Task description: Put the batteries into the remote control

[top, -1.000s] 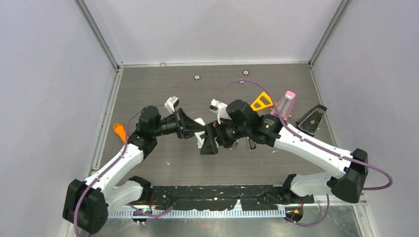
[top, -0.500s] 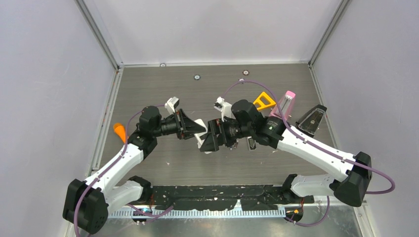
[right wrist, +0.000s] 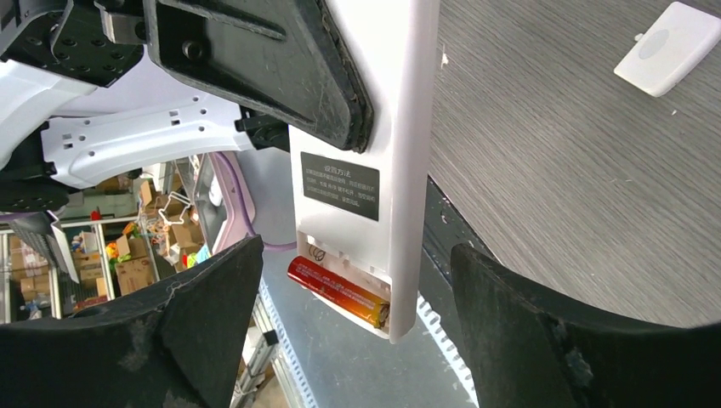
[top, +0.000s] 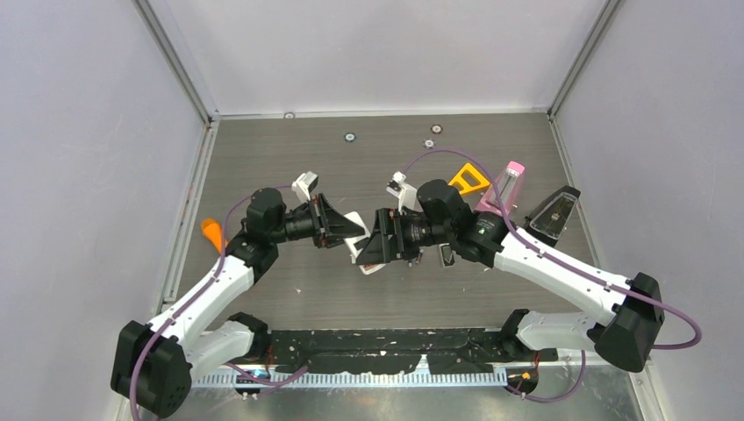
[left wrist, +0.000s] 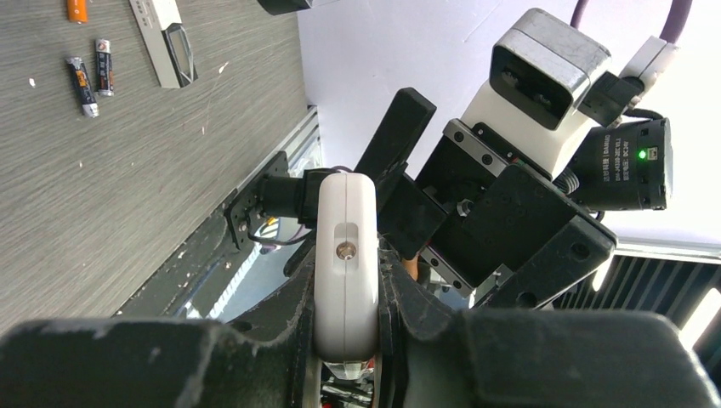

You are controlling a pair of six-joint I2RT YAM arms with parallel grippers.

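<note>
My left gripper [left wrist: 346,285] is shut on the white remote control [left wrist: 346,255] and holds it above the table, its back towards the right wrist camera. The battery bay at its lower end is uncovered. One orange-red battery [right wrist: 340,291] lies slanted in the bay, its left end sticking out. My right gripper [right wrist: 353,327] is open, one finger on each side of the remote's [right wrist: 383,127] lower end, touching neither remote nor battery. Two dark batteries [left wrist: 92,75] and an orange one [left wrist: 76,8] lie on the table. In the top view both grippers meet at the remote [top: 358,250].
A white battery cover [right wrist: 667,47] lies on the table. A second, grey remote [left wrist: 166,38] lies near the loose batteries. An orange triangle [top: 465,181], a pink-topped object [top: 506,184] and a black one [top: 553,213] stand at back right. An orange cone-ended stick [top: 211,233] lies left.
My right arm has shifted slightly to the right, with its open gripper still at the remote. The left arm has held still with the remote.
</note>
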